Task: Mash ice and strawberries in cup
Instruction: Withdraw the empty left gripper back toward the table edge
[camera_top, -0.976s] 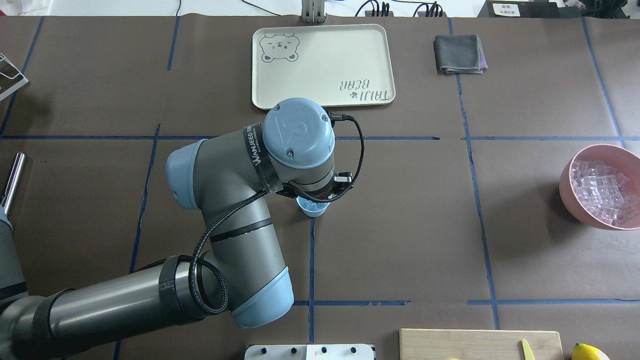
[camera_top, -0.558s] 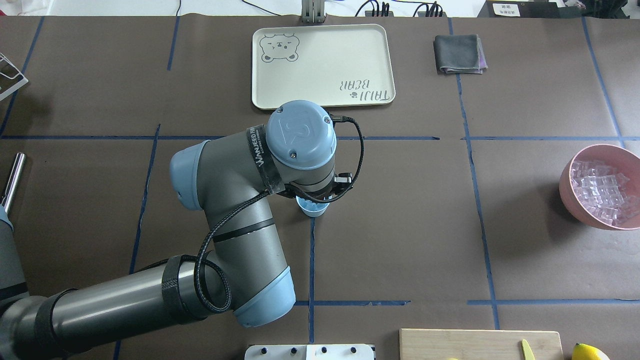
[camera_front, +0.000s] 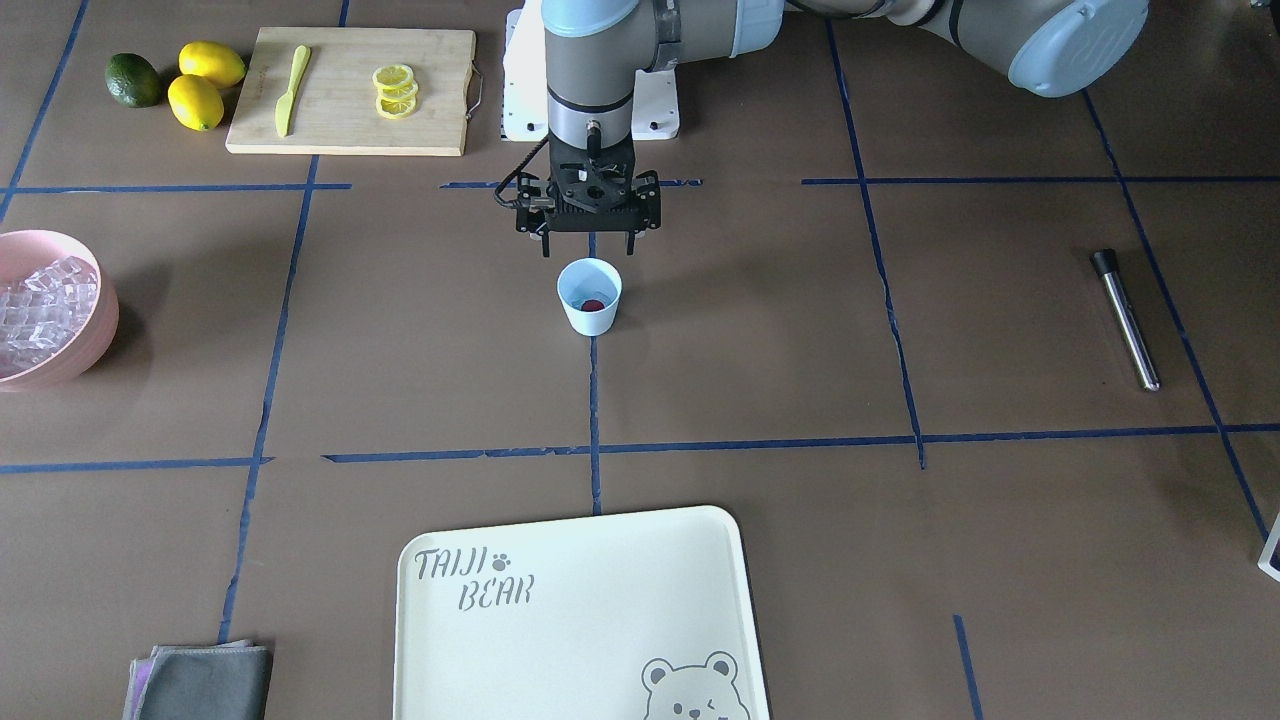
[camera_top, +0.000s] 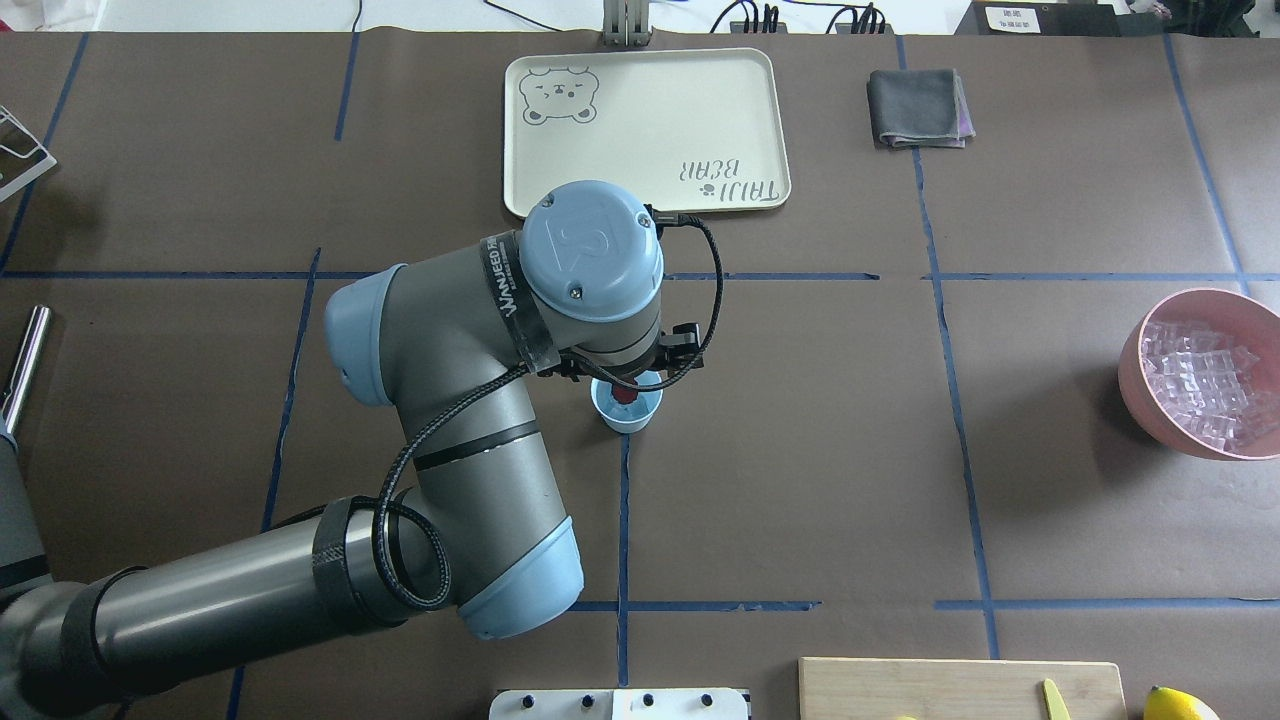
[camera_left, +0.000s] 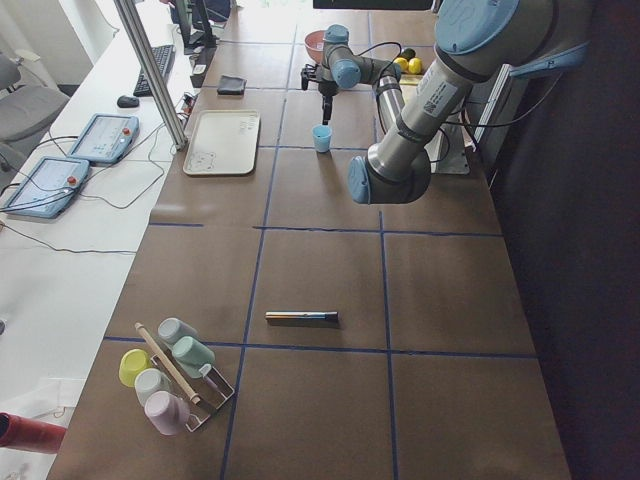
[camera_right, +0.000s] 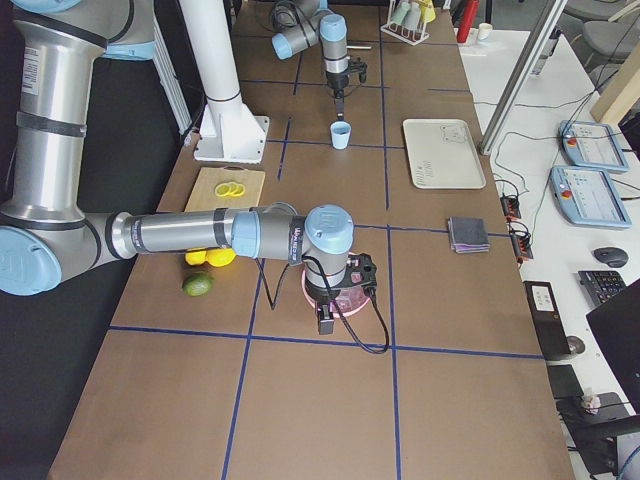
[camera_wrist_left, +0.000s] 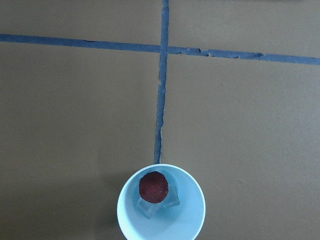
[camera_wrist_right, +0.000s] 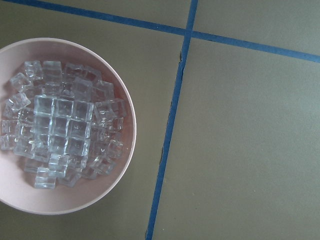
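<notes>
while the left hand (camera_front: 588, 246) hangs spread and empty over the light-blue cup (camera_front: 589, 318), a little off its centre and not touching it, the cup stands upright on a blue tape line on the brown worktop (camera_front: 800, 330). inside it a red strawberry (camera_wrist_left: 154, 187) sits on clear ice (camera_wrist_left: 150, 210). the right hand (camera_right: 326, 322) hovers over the pink bowl (camera_wrist_right: 125, 150) of more ice; whether it is spread cannot be told.

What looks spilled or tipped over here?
Nothing stands out. The small light-blue cup stands upright, with the tiny red strawberry piece resting on clear ice cubes inside. The big pink bowl holds its pile of ice; no spills show.
</notes>
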